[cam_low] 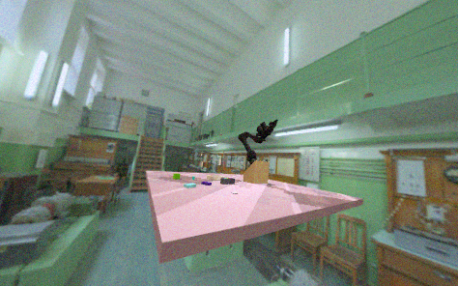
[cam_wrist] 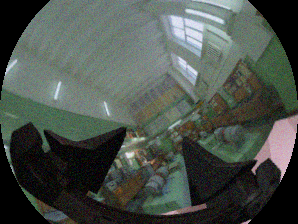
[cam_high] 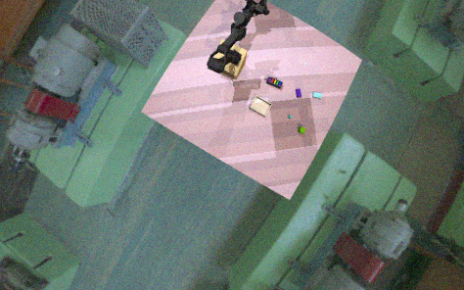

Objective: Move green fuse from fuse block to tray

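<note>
While my gripper (cam_wrist: 154,135) points up and out at the hall's ceiling and windows, nothing of the task is done. In the wrist view my two dark, pointed fingers stand well apart with only the room between them; I hold nothing.

Position: in the top view my arm (cam_high: 232,36) is folded above its tan pedestal (cam_high: 234,63) near the pink table's (cam_high: 195,98) 12 o'clock edge. The fuse block (cam_high: 274,82) lies toward 4 o'clock from the pedestal, well apart from me. The tray (cam_high: 260,106) lies near the block, toward 7 o'clock from it.

Task item: the green fuse should be seated in the block's row, but at this size I cannot pick it out among the coloured caps. I judge it not yet pulled.

Remaining: descend over the block, close on the green fuse alone, lift straight up, carry to the tray, release.

Materials and shapes:
- Block: small, dark, oblong, with a line of bright caps on top.
- Tray: shallow, pale cream, square, with a raised rim.
- Table: flat, matte pink slab with darker patches.
- Loose pieces beyond the block: a purple block (cam_high: 298,92), a cyan piece (cam_high: 317,95) and a green cube (cam_high: 301,129), all small and blocky. The cube must not be mistaken for the fuse.
</note>
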Robot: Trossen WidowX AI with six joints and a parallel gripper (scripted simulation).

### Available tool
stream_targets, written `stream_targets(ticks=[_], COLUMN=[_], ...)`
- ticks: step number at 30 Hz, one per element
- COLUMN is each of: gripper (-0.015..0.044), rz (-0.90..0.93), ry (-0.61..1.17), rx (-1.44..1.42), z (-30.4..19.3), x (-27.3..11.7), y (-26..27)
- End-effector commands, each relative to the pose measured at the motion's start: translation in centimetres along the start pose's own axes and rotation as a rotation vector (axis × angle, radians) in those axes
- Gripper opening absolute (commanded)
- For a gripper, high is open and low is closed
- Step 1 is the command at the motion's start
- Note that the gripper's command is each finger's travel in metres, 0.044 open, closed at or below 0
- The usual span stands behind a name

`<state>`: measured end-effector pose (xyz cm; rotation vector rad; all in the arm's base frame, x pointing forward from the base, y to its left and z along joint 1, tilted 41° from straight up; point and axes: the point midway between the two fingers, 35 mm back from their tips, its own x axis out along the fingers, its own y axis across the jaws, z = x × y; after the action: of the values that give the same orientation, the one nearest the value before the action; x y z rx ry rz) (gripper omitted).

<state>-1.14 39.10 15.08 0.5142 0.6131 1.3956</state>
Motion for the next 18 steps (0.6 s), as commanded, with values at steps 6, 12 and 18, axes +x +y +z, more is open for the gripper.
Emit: stream_targets(ticks=[6, 12, 18], gripper=[0.018, 0.0071, 0.0071], rz=[-0.262, -0.62, -0.958], ry=[-0.028, -0.09, -0.148], rx=[0.1, 0.235, 0.344], z=[2.1, 4.8, 6.8], x=[1.4, 0.6, -2.8], y=[-7.2, -17.1, -25.9])
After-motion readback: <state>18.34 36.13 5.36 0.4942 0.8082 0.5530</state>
